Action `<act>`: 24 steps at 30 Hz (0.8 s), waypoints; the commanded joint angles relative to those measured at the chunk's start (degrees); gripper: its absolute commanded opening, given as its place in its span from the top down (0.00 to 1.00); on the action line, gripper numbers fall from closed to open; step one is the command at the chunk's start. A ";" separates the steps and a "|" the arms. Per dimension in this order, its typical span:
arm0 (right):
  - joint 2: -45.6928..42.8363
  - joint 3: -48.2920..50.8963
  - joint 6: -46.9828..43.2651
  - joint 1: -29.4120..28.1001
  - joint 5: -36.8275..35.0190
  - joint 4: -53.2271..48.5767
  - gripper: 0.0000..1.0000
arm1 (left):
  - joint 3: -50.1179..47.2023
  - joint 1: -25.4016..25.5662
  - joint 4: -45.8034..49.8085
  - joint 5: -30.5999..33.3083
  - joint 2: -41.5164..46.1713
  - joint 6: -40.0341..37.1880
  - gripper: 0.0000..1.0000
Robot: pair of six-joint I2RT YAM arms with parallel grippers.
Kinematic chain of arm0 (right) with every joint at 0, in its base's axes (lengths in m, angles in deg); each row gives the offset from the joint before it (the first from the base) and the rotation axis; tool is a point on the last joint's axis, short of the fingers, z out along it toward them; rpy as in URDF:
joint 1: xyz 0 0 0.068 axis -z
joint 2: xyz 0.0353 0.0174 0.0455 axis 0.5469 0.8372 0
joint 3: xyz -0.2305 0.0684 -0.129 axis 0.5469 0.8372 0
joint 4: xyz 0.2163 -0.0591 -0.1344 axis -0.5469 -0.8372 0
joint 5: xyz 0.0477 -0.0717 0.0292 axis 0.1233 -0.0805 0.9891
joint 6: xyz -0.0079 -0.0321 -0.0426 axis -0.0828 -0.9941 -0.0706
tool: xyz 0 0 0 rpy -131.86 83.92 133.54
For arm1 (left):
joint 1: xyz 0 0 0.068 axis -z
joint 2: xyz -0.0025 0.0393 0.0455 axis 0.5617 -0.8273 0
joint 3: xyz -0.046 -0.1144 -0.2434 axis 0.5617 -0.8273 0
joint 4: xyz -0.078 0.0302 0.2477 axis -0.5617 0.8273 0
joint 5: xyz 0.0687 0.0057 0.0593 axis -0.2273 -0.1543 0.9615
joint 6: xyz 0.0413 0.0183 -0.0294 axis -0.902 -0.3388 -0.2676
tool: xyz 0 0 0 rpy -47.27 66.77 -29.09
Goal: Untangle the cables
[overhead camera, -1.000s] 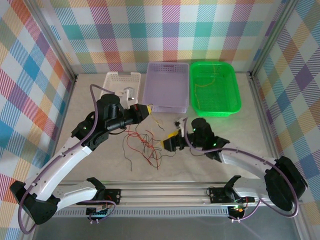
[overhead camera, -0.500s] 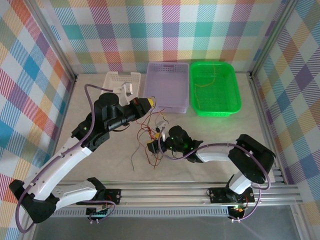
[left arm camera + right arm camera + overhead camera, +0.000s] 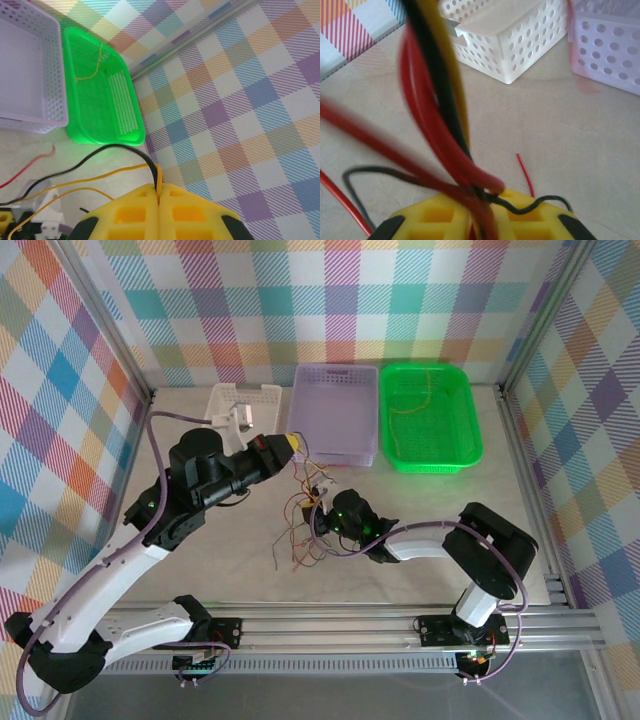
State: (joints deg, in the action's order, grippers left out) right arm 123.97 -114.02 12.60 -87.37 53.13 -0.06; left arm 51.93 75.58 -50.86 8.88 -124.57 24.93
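White perforated basket [image 3: 246, 392], lilac basket [image 3: 333, 415] and green basket [image 3: 445, 448] sit side by side below the checkered back wall [image 3: 330, 300]

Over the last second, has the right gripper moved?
Yes. The right gripper, shut on the cables, shifted left and a little nearer the purple basket's front wall.

Robot lab cell: aluminium frame rail [image 3: 330, 626], plaid backdrop walls [image 3: 340, 300].

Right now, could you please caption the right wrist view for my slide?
Right gripper shut on tangled red, black and yellow cables, white basket beyond.
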 commanded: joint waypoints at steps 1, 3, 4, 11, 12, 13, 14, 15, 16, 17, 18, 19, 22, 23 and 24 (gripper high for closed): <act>-1.77 1.06 -0.85 -0.36 -0.70 -2.96 0.88 | 5.33 0.43 3.93 4.02 2.09 -4.55 1.00; -1.93 2.02 -0.49 -0.35 -0.49 -3.71 0.90 | 7.85 0.43 6.19 5.59 2.13 -6.35 1.00; -2.03 2.54 -0.14 -0.30 -0.58 -4.13 0.90 | 9.04 0.29 7.23 6.33 2.11 -7.22 1.00; -3.99 5.52 0.06 -0.10 -0.87 -5.95 1.00 | 15.05 -0.11 11.94 10.81 1.90 -11.53 1.00; -4.34 5.72 -0.03 -0.12 -0.82 -6.56 1.00 | 15.69 -0.20 12.34 11.49 1.98 -11.97 1.00; -4.53 5.84 -0.04 -0.06 -0.80 -7.33 1.00 | 16.32 -0.30 12.88 12.20 2.06 -12.48 1.00; -4.99 5.89 0.11 0.06 -0.75 -8.45 1.00 | 17.10 -0.47 13.54 13.11 2.22 -13.28 1.00; -5.60 6.29 0.14 0.16 -0.50 -8.86 1.00 | 17.58 -0.53 13.80 13.51 2.30 -13.84 1.00; -6.33 6.81 0.23 0.16 -0.18 -8.61 1.00 | 17.71 -0.47 13.79 13.03 2.24 -14.17 1.00; -7.57 7.51 0.16 0.16 0.70 -8.11 1.00 | 17.77 -0.49 13.88 12.00 1.85 -14.40 0.96; -9.03 8.02 0.29 0.17 1.97 -7.62 1.00 | 17.52 -0.54 14.06 10.63 1.34 -14.08 0.87; -10.44 8.28 0.33 0.17 2.84 -7.52 1.00 | 17.07 -0.52 13.87 9.10 0.88 -13.75 0.76; -15.62 8.53 0.16 0.23 5.14 -8.28 1.00 | 14.43 -0.57 12.52 3.55 -0.44 -13.12 0.48; -17.44 8.51 -0.08 0.25 5.82 -8.79 1.00 | 13.18 -0.58 11.71 1.98 -0.40 -13.08 0.43; -19.23 8.24 -0.37 0.32 6.51 -9.77 1.00 | 11.71 -0.55 11.00 0.82 -0.06 -13.00 0.37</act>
State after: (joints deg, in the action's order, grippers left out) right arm 109.61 -105.21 12.66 -87.39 56.48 -8.08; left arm 65.86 75.30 -35.91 14.76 -124.39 12.47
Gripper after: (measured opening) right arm 0.106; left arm 0.597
